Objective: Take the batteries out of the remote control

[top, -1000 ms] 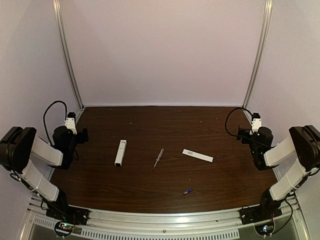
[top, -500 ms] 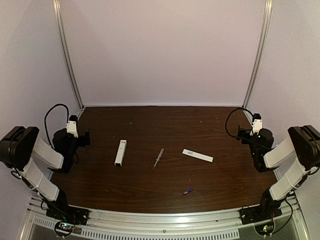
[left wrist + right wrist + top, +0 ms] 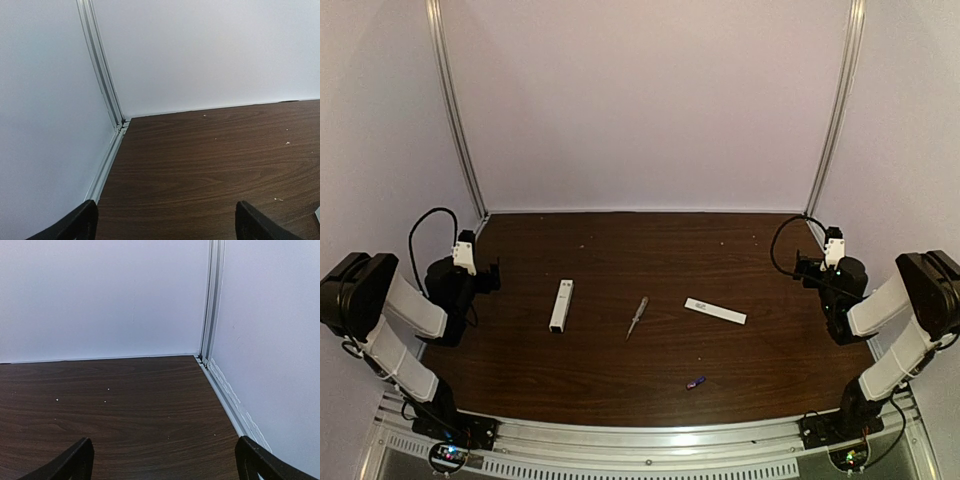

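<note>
White-and-black arms (image 3: 415, 305), looping black cables (image 3: 411, 240)

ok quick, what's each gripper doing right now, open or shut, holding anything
left gripper: open, holding nothing
right gripper: open, holding nothing

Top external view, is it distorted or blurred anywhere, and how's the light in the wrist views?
Top external: wide lens bows the frame posts; the battery is tiny and soft. Left wrist: even light, sharp table grain, left pincer just dark silhouette. Right wrist: the same, right pincer dark, no glare.
</note>
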Motion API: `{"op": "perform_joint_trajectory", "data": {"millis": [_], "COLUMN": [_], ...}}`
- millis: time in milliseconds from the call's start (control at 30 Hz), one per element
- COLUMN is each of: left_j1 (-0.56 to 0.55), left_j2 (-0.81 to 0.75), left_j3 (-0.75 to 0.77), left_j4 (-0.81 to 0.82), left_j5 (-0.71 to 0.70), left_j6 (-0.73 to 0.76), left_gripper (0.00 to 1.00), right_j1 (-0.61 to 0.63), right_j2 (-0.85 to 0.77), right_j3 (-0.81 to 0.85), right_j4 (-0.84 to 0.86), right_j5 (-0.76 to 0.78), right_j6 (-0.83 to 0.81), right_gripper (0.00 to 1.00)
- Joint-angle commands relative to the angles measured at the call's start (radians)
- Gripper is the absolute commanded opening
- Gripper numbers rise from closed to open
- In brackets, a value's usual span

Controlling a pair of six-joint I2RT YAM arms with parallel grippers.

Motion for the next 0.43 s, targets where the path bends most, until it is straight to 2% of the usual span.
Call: {"op": "perform_joint_trajectory", "data": {"millis": [0, 400], "left_j1": [0.008, 0.008], "left_j2": [0.007, 0.007], "left_j3": [-0.006, -0.006], "left_j4": [0.055, 0.056], "left_j5": [0.013, 0.013], "left_j6": [0.012, 0.012], "left_gripper": [0.97, 0.97], "right_j1": [-0.003, -0.005], "right_j2": [0.007, 0.008], "right_j3": [-0.003, -0.002], "right_j4": [0.007, 0.007], "right_j5": [-0.011, -0.014], "right_j6": [0.005, 0.006], "right_gripper": [1.00, 1.00]}}
